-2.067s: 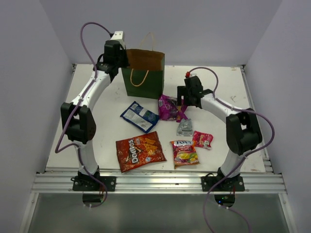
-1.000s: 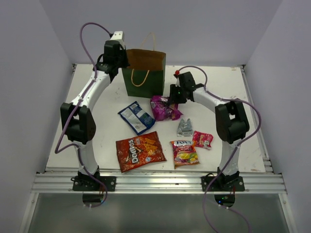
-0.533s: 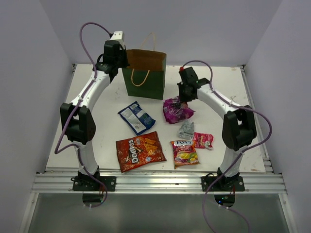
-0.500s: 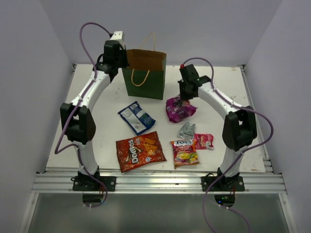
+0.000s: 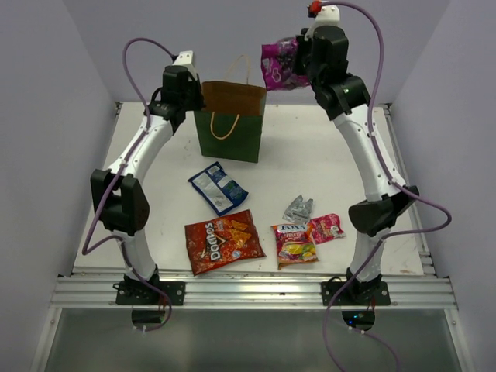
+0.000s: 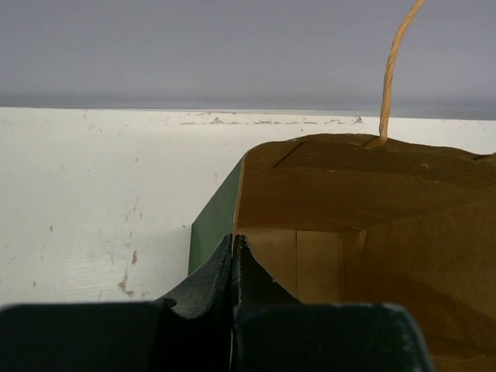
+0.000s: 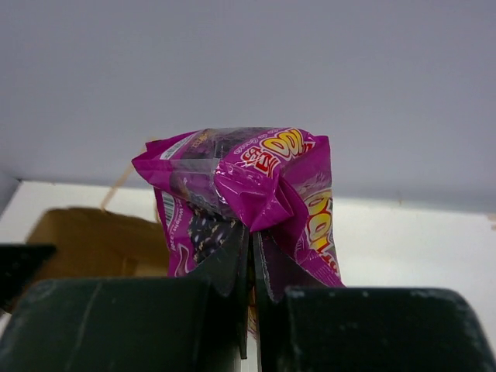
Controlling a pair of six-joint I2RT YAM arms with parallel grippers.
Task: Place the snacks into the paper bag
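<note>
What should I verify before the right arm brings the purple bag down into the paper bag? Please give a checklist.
1. Right tool shut on the purple bag: ok.
2. Left tool pinching the paper bag rim: ok.
3. Paper bag upright, mouth open: ok.
4. Purple bag directly over the mouth: not ok, it hangs to the right.
5. Handles clear of the mouth: ok.

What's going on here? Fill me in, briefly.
The right hand is shut on the purple bag, holding it high in the air near the paper bag. The left hand is shut on the paper bag's rim. The Doritos bag, blue-white bag, silver packet, pink packet and fruit-candy packet lie on the table.
</note>
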